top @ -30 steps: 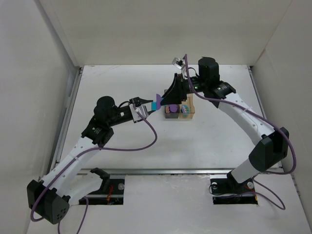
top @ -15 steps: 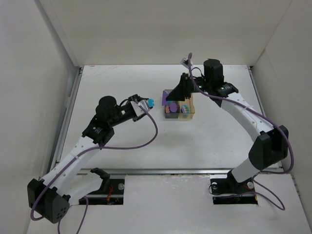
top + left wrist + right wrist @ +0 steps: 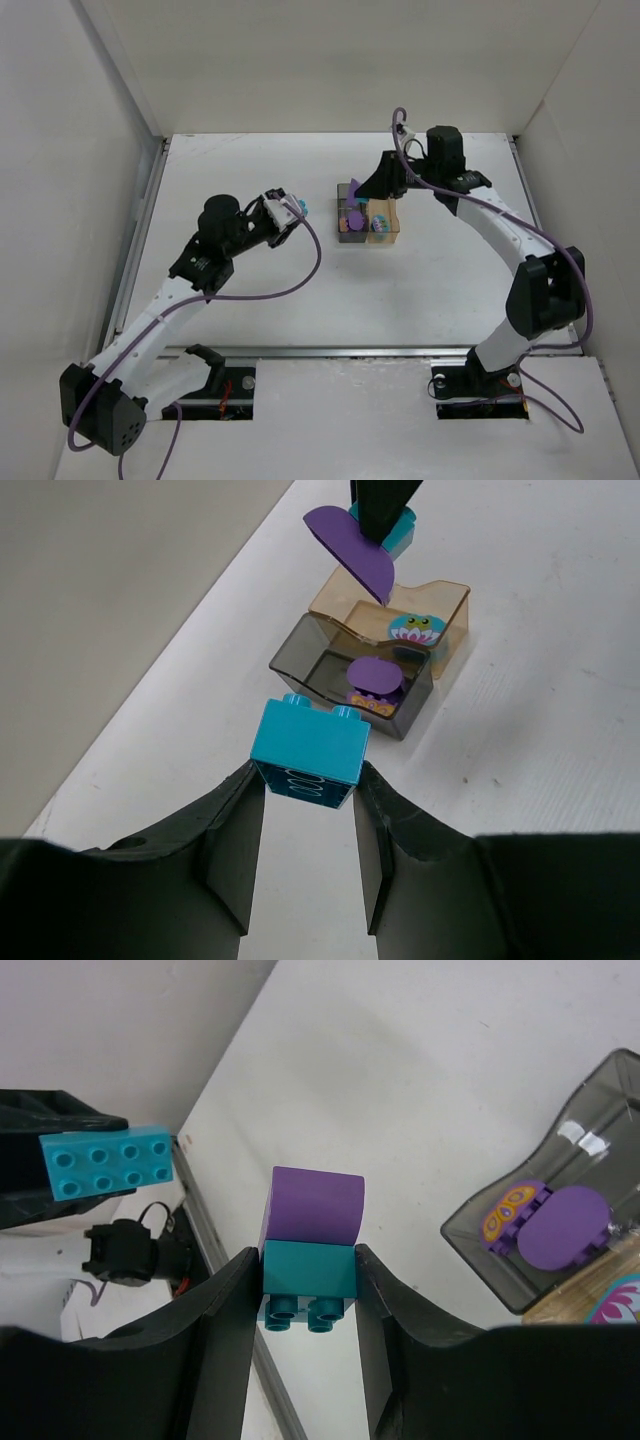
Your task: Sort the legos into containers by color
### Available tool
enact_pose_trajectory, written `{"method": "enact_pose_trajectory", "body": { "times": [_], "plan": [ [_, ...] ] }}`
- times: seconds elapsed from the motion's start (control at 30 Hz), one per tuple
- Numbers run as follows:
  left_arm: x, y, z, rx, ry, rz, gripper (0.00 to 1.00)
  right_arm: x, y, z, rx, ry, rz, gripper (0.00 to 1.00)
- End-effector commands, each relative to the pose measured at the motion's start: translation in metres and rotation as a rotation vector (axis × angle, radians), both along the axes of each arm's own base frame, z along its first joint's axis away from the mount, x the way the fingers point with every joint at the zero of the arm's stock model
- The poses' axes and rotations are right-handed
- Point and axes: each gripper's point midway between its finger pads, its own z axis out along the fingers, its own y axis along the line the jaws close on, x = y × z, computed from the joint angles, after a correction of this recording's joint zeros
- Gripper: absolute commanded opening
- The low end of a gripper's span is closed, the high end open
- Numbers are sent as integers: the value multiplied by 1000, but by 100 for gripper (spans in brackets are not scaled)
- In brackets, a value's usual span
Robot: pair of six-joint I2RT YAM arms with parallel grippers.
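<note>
Clamped in right gripper (image 3: 306, 1272): teal-and-purple brick (image 3: 312, 1222). In left gripper: wide teal brick (image 3: 105, 1160). On table: smoky grey bin (image 3: 472, 1238) holding purple pieces (image 3: 565, 1225).

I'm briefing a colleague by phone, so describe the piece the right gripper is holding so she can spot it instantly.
Find the two joined bins at mid-table; the right gripper hangs right by them. It pinches a teal brick capped with a purple curved piece, whereas the left gripper holds a plain teal brick.
</note>
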Motion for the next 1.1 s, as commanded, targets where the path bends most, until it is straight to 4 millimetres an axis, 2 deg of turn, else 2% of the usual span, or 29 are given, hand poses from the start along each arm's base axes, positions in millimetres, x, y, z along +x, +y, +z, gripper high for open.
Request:
{"method": "enact_pose_trajectory", "body": {
  "times": [0.0,0.07,0.13,0.17,0.2,0.23,0.27,0.37,0.4,0.43,0.47,0.5,0.53,0.57,0.63,0.67,0.73,0.77,0.93,1.03,1.07],
  "plan": [
    [-2,-6,1,-40,36,-19,0,12,-12,-2,-12,-9,-66,0],
    [-3,-15,-1,-52,59,-63,0,11,-19,2,-14,-16,-87,0],
    [-1,-22,0,-79,94,-83,0,17,-28,10,-28,-46,-147,0],
    [4,-28,-9,-75,137,-92,0,18,-38,14,-42,-46,-190,0],
    [6,-33,-2,-88,143,-112,0,19,-43,14,-59,-45,-224,0],
    [8,-39,-4,-91,162,-120,0,30,-60,11,-94,-44,-314,0],
    [10,-45,-5,-92,177,-129,0,34,-69,18,-110,-65,-350,0],
    [17,-78,-2,-87,206,-190,0,37,-107,30,-164,-83,-514,0],
    [16,-85,-13,-81,246,-198,0,37,-114,34,-179,-95,-556,0],
    [20,-98,2,-99,233,-219,0,41,-127,39,-205,-119,-633,0],
    [24,-107,4,-106,246,-227,0,41,-133,46,-209,-140,-667,0],
    [32,-113,3,-105,273,-222,0,41,-142,53,-214,-158,-708,0],
    [43,-132,0,-110,311,-240,0,36,-148,67,-208,-193,-744,0],
    [47,-143,-3,-107,334,-247,0,37,-161,73,-219,-207,-819,0],
    [55,-160,-17,-94,403,-264,0,30,-173,91,-214,-252,-883,0],
    [67,-177,-28,-87,434,-276,0,29,-177,99,-207,-274,-907,0],
    [78,-190,-41,-84,474,-263,0,27,-185,104,-209,-294,-951,0],
    [89,-197,-55,-78,495,-246,0,24,-186,105,-222,-309,-945,0],
    [122,-206,-80,-92,473,-156,0,22,-183,102,-247,-322,-908,0],
    [130,-210,-92,-86,478,-145,14,15,-178,103,-240,-334,-871,0],
    [132,-212,-86,-92,468,-147,19,13,-177,103,-232,-340,-863,0]
  ]
}}
